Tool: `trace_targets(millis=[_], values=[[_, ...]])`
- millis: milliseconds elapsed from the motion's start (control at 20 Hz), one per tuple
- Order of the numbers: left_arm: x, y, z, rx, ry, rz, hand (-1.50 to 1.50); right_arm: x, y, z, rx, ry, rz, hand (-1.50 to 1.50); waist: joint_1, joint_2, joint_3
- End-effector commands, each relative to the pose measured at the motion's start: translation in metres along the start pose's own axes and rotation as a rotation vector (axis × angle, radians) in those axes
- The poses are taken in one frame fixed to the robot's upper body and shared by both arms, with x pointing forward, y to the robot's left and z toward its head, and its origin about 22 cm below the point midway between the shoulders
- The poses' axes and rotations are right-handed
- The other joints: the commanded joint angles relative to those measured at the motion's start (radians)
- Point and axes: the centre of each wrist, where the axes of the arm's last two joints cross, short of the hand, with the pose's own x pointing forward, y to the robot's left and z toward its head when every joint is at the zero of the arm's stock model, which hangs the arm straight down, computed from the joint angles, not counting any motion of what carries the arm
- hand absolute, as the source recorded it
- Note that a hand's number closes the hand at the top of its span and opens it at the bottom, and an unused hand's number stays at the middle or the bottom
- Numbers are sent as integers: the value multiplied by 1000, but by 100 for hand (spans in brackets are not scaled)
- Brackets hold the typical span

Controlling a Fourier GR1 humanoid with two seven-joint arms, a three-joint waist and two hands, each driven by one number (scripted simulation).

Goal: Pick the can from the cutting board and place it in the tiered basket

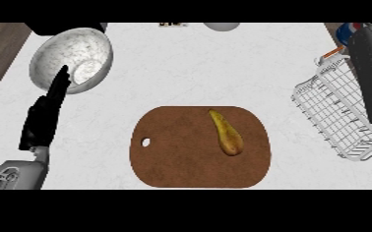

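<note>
Head view: looking steeply down on the white bench (196, 69).
Left robot hand (42, 117): at the left, released, fingers (58, 86) straight and pointing up, holding nothing; the tips overlap the near rim of the marbled bowl (100, 42).
Right robot hand (362, 54): a dark shape at the right edge, right against the can; whether it grasps it cannot be told.
Can (352, 29): blue, red and white, off the cutting board, by the wire basket's (327, 108) far end.
Cutting board (174, 152): brown, carrying a yellow-brown pear (227, 132).
</note>
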Motion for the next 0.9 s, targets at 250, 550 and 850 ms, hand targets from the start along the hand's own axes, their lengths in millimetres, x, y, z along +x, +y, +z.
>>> trace_targets(millis=[250, 550, 850], values=[[-6, -3, 5, -1, -6, 0, 0, -54, 13, -4, 162, 81, -48, 150, 3, 4, 0], [0, -5, 8, -10, -5, -1, 0, -83, 44, 11, 312, 209, -177, 150, 6, 4, 1], [4, 16, 11, -11, -14, 0, 0, -110, 37, 13, 307, 254, -291, -150, 16, 6, 1]])
